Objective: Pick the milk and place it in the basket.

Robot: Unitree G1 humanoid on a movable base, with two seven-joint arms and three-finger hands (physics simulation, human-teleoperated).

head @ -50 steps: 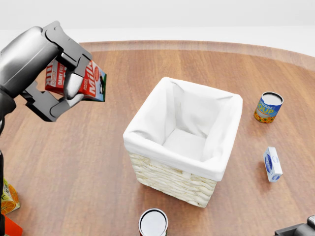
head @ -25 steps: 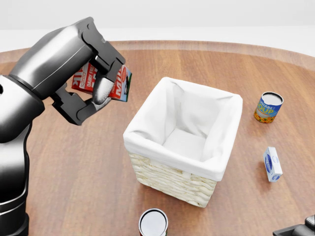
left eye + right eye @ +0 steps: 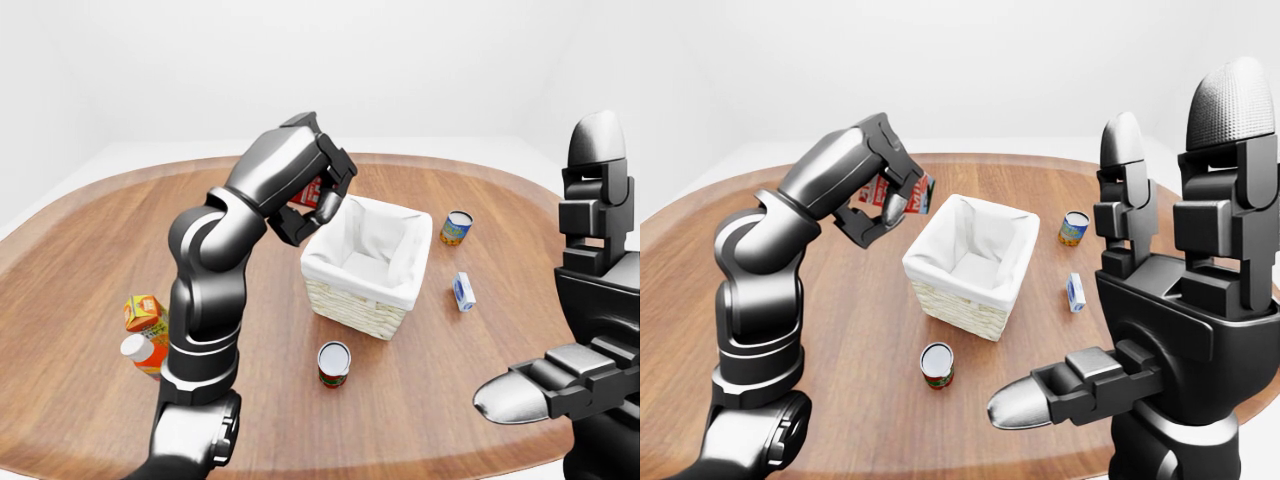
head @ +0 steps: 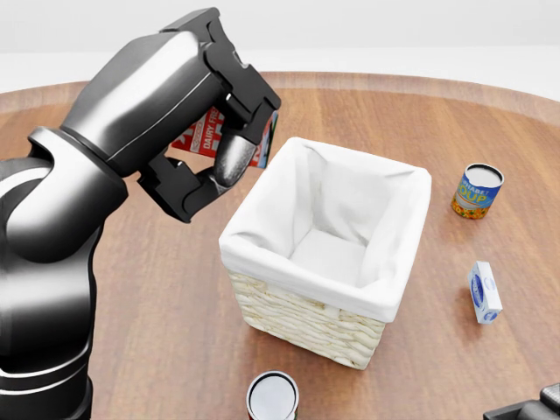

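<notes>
Beside left arm, only left-eye shows juice carton (image 3: 145,312).

"SOUP" on the can (image 4: 478,191)

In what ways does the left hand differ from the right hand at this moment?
The left hand is shut on the milk carton, held up beside the basket; the right hand is open and holds nothing. The left hand is far up the view; the right hand fills the right-eye view's right side. Both are dark, three-fingered.
</notes>
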